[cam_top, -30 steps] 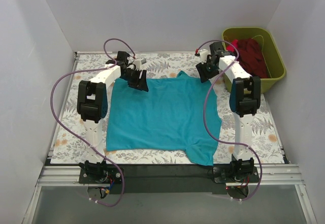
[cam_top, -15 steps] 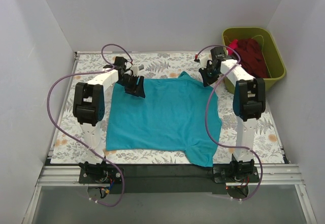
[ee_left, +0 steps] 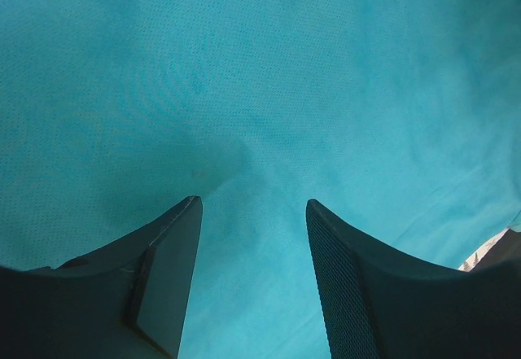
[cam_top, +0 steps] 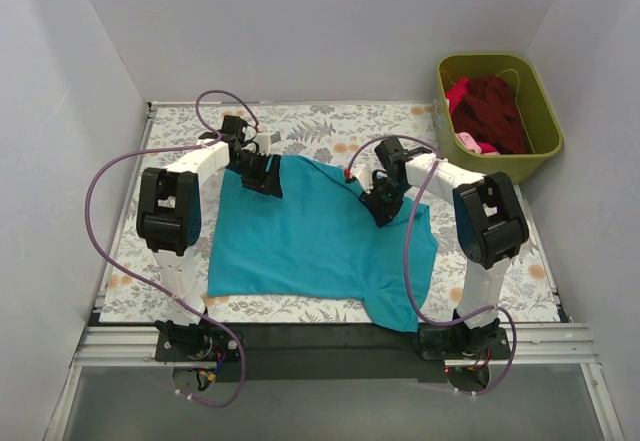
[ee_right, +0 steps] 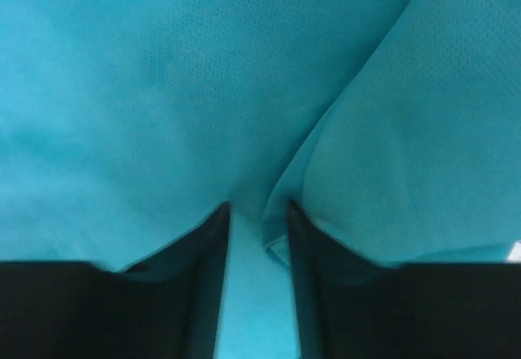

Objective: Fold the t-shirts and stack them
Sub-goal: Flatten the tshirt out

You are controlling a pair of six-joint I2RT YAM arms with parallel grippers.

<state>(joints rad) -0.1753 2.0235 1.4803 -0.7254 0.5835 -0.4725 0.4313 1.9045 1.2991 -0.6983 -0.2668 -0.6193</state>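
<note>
A teal t-shirt (cam_top: 310, 246) lies spread on the floral table cover. My left gripper (cam_top: 262, 175) hovers just above the shirt's far left corner. Its jaws (ee_left: 252, 206) stand apart with teal cloth (ee_left: 269, 90) beneath and between them. My right gripper (cam_top: 383, 205) sits over the shirt's upper right part. Its jaws (ee_right: 256, 209) are narrowed on a raised fold of the teal cloth (ee_right: 358, 155), and the far right corner is pulled inward. A dark maroon t-shirt (cam_top: 495, 111) with some pink cloth (cam_top: 466, 142) lies in the bin.
The olive-green bin (cam_top: 546, 111) stands at the far right, on the table cover (cam_top: 320, 126). White walls close in the left, back and right sides. Purple cables loop from both arms above the table.
My right gripper has moved from the shirt's far right corner toward the centre, dragging that corner of cloth inward with it. The left gripper has shifted slightly left and stays above its corner.
</note>
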